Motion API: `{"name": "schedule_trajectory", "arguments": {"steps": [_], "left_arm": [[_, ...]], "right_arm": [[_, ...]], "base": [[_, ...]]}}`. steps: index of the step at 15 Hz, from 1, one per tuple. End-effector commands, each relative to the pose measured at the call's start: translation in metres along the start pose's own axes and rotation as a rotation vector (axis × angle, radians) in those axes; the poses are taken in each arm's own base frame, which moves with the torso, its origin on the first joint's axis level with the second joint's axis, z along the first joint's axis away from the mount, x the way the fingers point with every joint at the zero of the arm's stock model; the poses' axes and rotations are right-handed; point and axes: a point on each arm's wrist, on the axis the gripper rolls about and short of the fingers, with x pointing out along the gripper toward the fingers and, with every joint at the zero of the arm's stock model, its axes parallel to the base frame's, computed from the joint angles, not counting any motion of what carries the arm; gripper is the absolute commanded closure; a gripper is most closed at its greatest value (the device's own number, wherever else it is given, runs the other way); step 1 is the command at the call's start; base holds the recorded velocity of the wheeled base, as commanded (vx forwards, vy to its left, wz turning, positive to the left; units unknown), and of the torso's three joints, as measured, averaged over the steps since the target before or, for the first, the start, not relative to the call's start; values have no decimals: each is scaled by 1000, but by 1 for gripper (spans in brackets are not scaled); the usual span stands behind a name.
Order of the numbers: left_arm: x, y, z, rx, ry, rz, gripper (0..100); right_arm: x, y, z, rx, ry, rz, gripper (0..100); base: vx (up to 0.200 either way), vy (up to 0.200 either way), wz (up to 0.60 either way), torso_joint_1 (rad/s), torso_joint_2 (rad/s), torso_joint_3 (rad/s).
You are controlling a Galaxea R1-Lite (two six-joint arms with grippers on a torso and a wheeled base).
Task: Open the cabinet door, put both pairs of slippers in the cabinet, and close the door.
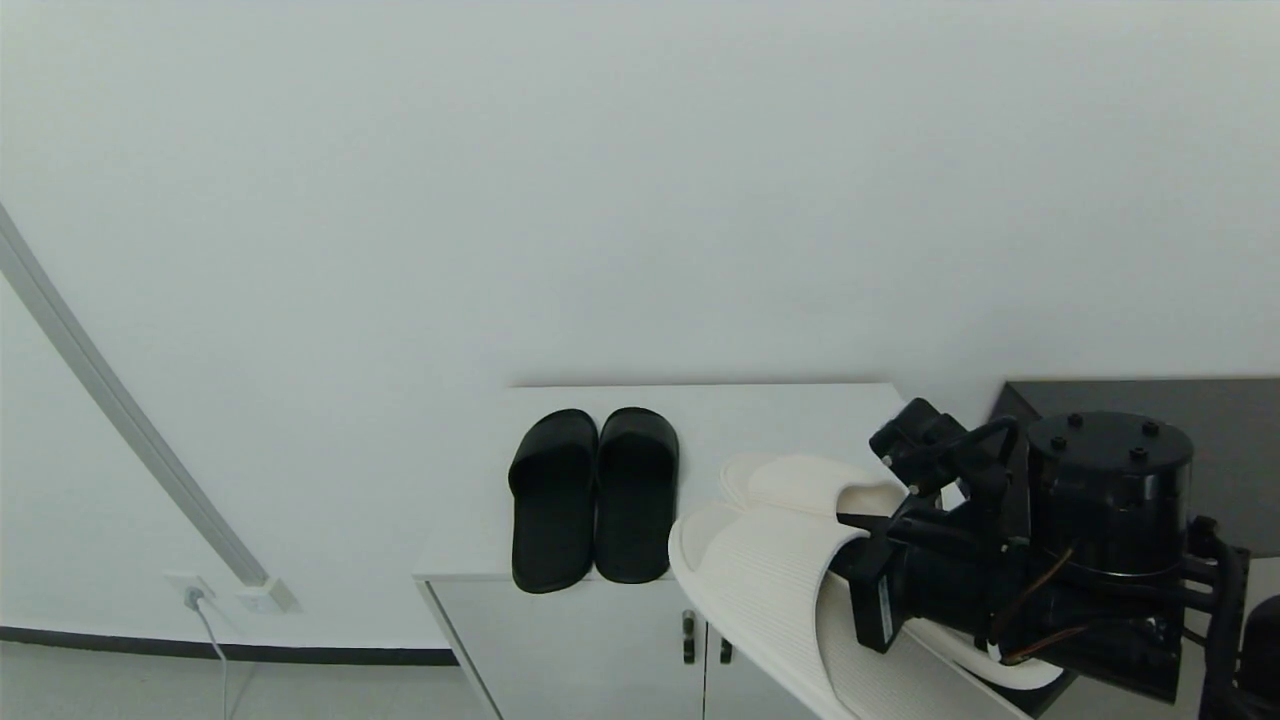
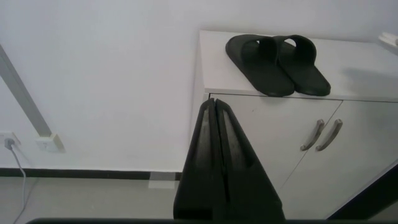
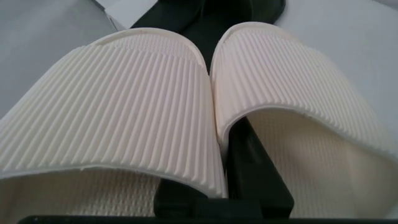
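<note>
While the cabinet [image 1: 560, 640] stands with both doors shut, its two handles [image 1: 705, 637] side by side at the middle seam, neither pair of slippers is inside it. The white slippers [image 1: 770, 590] are up off the cabinet top, held over its right front corner by the right pincer [image 1: 858, 555]. From the right wrist view the two ribbed straps sit pressed side by side, with a dark finger running up between them. The pincer is clamped on the pair, and the toes point out toward the middle of the front edge. One slipper hangs lower and nearer, and the other shows behind it, toward the back right of the top.

The black slippers [image 1: 595, 497] lie flat on the cabinet top, touching each other along their inner sides. Their ends reach the front edge, roughly midway along it, just beside the raised white pair but apart from it.

The left pincer [image 2: 215, 109] is low in front of the cabinet, near its left front corner, with its fingers pressed together and nothing between them.

Behind everything is a plain white wall. A grey conduit [image 1: 120, 410] slants down it to a socket [image 1: 190, 590] with a cord plugged in, near the floor to the left. A dark surface [image 1: 1230, 440] adjoins the cabinet on the right.
</note>
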Motion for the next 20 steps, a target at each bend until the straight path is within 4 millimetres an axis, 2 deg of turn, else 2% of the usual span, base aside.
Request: {"name": "schedule_trajectory", "arguments": {"steps": [1, 5, 20], "left_arm": [[0, 0, 0, -1, -1, 1, 100], [0, 0, 0, -1, 0, 1, 100], [0, 0, 0, -1, -1, 1, 100]], "right_arm": [[-2, 0, -1, -1, 0, 0, 100], [-4, 0, -3, -2, 4, -5, 100], [-6, 4, -8, -23, 24, 15, 100]], "base": [[-200, 0, 0, 17, 7, 2], [-200, 0, 0, -7, 2, 4], [0, 0, 0, 0, 0, 0]]}}
